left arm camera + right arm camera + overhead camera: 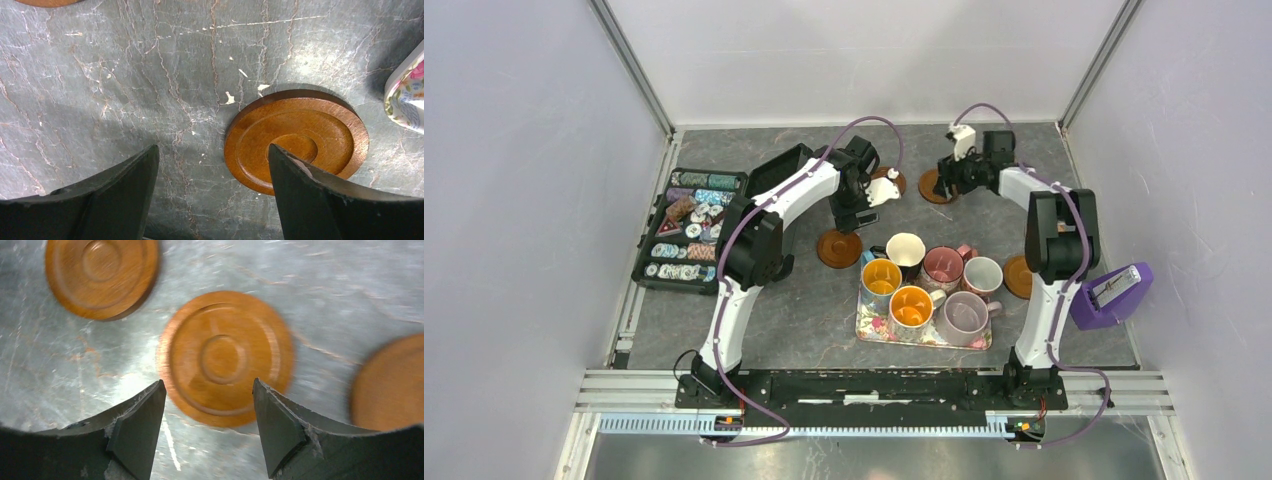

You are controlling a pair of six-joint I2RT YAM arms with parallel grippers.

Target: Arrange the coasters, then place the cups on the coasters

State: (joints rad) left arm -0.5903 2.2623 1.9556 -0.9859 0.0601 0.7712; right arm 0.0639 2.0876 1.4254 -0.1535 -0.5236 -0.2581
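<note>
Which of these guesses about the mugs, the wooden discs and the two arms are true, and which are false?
1. No mug stands on a coaster. True.
2. The left gripper holds a coaster. False: it is open, and the nearest coaster lies flat below it, beside one finger.
3. The case of poker chips lies on the left arm's side. True.
4. The mugs are upside down. False: they stand mouth up.
5. The right gripper is open above a coaster. True.
</note>
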